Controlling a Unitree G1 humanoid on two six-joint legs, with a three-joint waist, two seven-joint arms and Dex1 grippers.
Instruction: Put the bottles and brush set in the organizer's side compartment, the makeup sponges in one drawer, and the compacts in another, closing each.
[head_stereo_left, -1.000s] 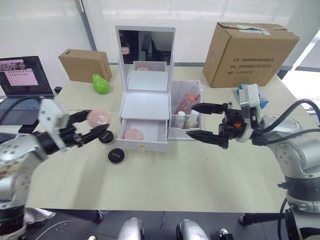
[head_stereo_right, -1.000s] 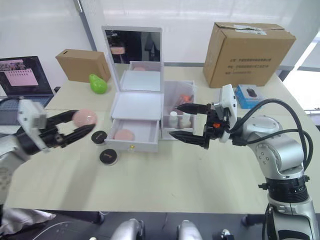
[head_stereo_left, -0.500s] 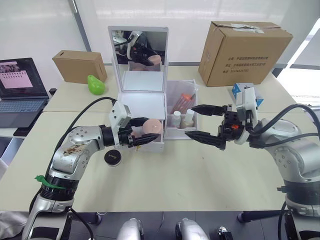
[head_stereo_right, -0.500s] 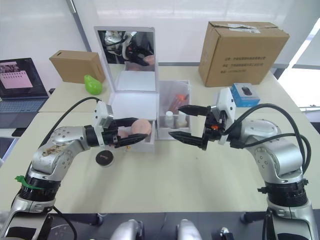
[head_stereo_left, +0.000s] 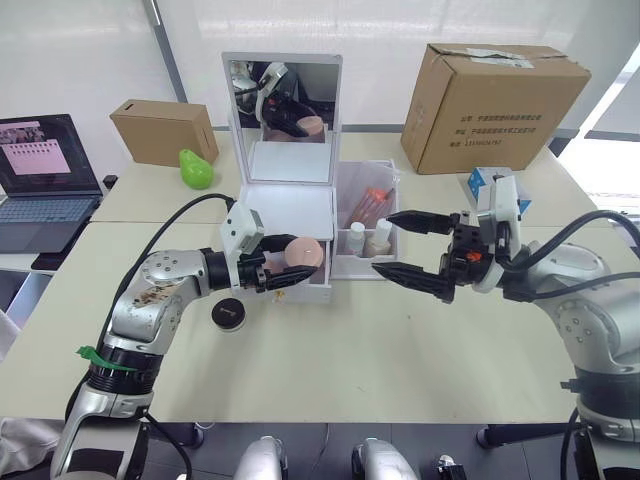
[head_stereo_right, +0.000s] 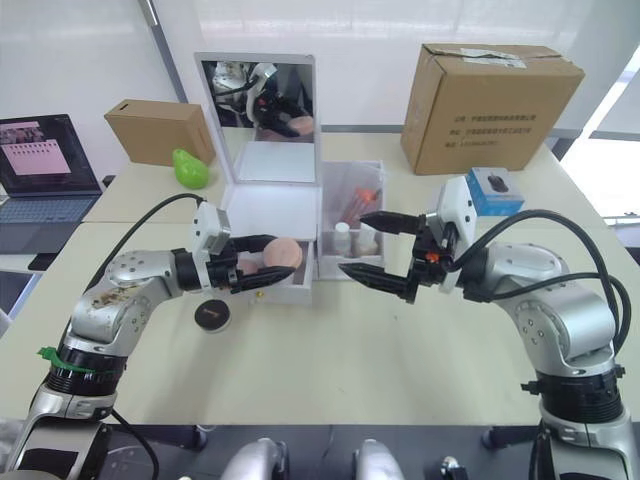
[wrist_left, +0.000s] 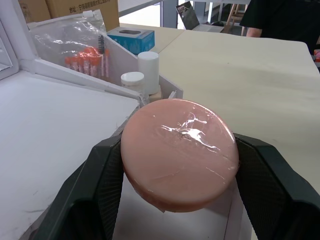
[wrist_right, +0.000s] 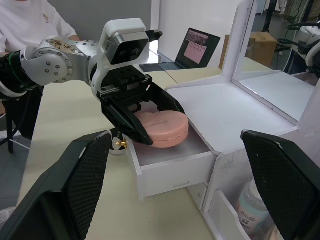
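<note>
the left gripper (head_stereo_left: 283, 272) is clamped on a pink makeup sponge (wrist_left: 178, 151), holding it flat over the open top drawer (wrist_right: 172, 161) of the white organizer (head_stereo_left: 289, 210). the right gripper (head_stereo_left: 402, 244) hangs with its jaws wide apart and empty, just in front of the side compartment (head_stereo_left: 372, 222), which contains two white bottles (wrist_left: 141, 75) and the brush set (wrist_left: 84, 52). one black compact (head_stereo_left: 228, 313) lies on the table (head_stereo_left: 330, 370) below the left arm.

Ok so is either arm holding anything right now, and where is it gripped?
The left end effector pinches a makeup sponge by opposite edges, over the open drawer. The right end effector is open and holds nothing.
</note>
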